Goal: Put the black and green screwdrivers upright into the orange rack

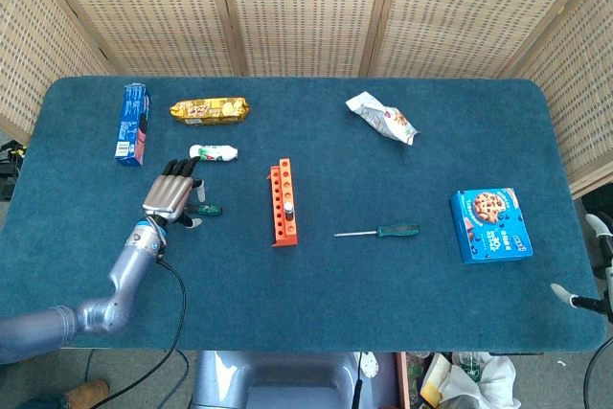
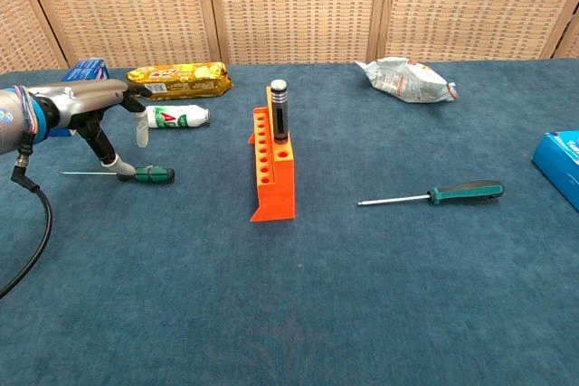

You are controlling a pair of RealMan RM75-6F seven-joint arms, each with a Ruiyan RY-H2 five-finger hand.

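Two screwdrivers lie flat on the blue table [image 1: 316,323]: a green-and-black one [image 2: 145,174] at left-centre in the chest view, shaft pointing toward the left edge, and a teal-handled one [image 2: 461,193] right of centre, shaft pointing left toward the orange rack [image 2: 272,178]. Orange rack sits mid-frame, long axis running front to back, with a black-handled screwdriver [image 2: 280,110] standing upright in a hole toward the near end; the other holes look unfilled. Left hand [image 1: 172,194] is low over the green-and-black screwdriver, left of centre in the head view, palm down, fingers spread and reaching forward. In the chest view one fingertip [image 2: 124,168] comes down at the shaft end of its handle, right at or on it; contact can't be confirmed, and nothing is grasped. Right hand: only a small white-and-black bit at the far right edge of the head view, so finger state can't be read. Clutter: blue box [image 1: 133,123] and gold snack packet [image 1: 209,109] upper left, small white tube [image 1: 214,152] just beyond the left hand, crumpled white wrapper [image 1: 383,119] upper centre-right, blue cookie box [image 1: 489,225] at right. Wicker screens [image 1: 306,7] stand behind the table.
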